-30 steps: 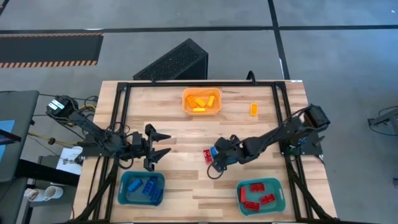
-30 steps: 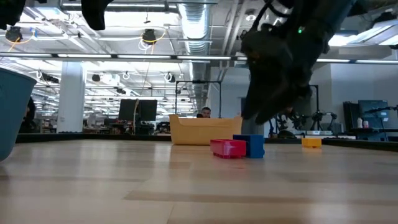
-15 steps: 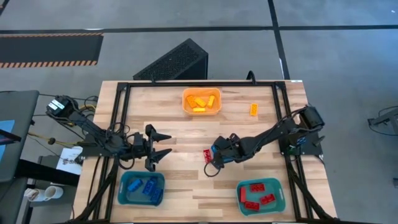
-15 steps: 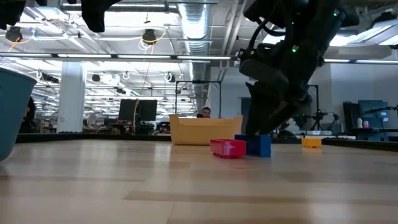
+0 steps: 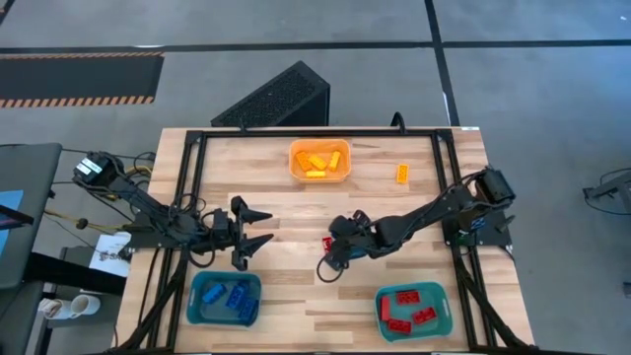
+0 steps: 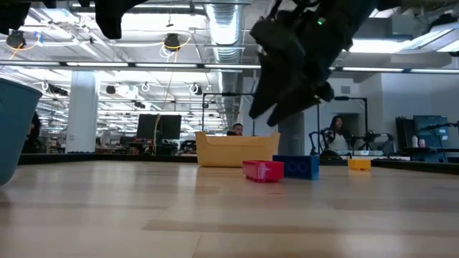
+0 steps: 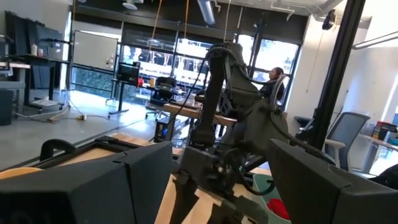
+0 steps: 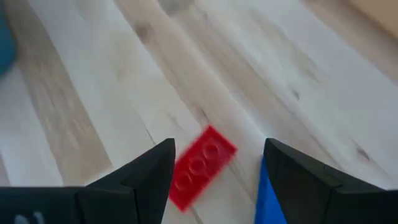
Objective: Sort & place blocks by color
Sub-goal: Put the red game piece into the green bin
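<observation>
A red block (image 5: 326,244) (image 8: 202,165) (image 6: 263,170) lies flat on the wood near the table's middle. A blue block (image 6: 297,167) (image 8: 270,198) lies right beside it. My right gripper (image 5: 328,254) (image 8: 219,150) (image 6: 269,115) hovers open above the red block, its fingers to either side of it, touching nothing. My left gripper (image 5: 258,232) (image 7: 211,186) waits open over the table's left half. One yellow-orange block (image 5: 401,174) (image 6: 359,164) lies alone toward the far right.
An orange bin (image 5: 318,160) at the far edge holds yellow-orange blocks. A teal bin (image 5: 225,299) at near left holds blue blocks, and another teal bin (image 5: 411,310) at near right holds red ones. A black frame (image 5: 187,197) runs round the table.
My right gripper has moved toward the table's left edge, dipped down at the blue block and risen again, staying open. The blue block has shifted a little on the table beside the red one and now shows a longer side to the low view.
</observation>
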Motion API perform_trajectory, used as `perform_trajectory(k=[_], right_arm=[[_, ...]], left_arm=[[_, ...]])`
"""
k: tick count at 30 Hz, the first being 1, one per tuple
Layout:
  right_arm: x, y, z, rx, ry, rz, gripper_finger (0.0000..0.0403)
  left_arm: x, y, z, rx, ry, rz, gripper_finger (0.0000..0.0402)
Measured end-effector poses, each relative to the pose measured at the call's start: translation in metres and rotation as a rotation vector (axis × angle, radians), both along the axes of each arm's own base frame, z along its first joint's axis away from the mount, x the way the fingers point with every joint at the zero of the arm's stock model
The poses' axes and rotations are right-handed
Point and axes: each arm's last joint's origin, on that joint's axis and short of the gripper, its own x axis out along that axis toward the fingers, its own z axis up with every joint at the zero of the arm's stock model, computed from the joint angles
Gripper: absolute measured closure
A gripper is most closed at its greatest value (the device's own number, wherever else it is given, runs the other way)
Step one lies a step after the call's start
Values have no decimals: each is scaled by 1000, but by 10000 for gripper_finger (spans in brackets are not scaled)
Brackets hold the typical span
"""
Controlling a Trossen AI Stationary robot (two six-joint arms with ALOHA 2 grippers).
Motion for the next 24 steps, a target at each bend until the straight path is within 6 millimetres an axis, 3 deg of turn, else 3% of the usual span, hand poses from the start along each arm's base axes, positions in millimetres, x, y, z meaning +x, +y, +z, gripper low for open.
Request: perform_trajectory(k=[3,14,24], right_arm=[[5,4,-3,4,-33,2,133],[14,13,-55,69,80,-7,133],[22,16,-63,81,77,30,140]], left_arm=[[0,0,0,0,0,-1,152],[0,0,0,-7,0,-9,152],[0,0,-2,2,14,0,152]])
